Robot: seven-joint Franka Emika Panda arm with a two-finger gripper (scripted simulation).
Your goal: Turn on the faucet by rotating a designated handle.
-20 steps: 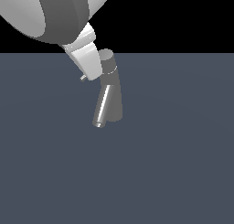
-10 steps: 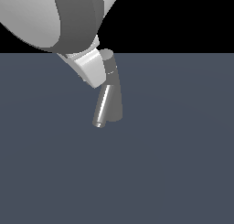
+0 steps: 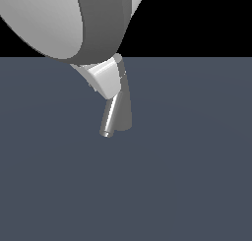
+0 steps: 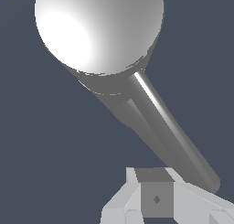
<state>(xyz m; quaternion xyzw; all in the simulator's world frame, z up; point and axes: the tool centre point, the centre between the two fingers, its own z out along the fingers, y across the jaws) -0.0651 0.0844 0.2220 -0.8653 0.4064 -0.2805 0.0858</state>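
The faucet is a grey tapered column with a shiny slanted spout reaching down toward the exterior view's left. Its upper part is covered by the white-and-grey arm. The white end of my gripper presses against the cap's left side there. The handle is hidden behind it. In the wrist view the faucet's round flat cap is bright and close, with the spout running away from it. Pale gripper parts show at the frame's edge, and the spacing of the jaws is not visible.
The faucet stands on a plain dark blue-grey floor under a black background. The arm's large white and grey link fills the upper part of the exterior view. Nothing else shows.
The arm has swung closer and toward the exterior view's right, onto the faucet's top. The short handle rod seen beside the cap a second ago is now covered. The faucet itself has not moved.
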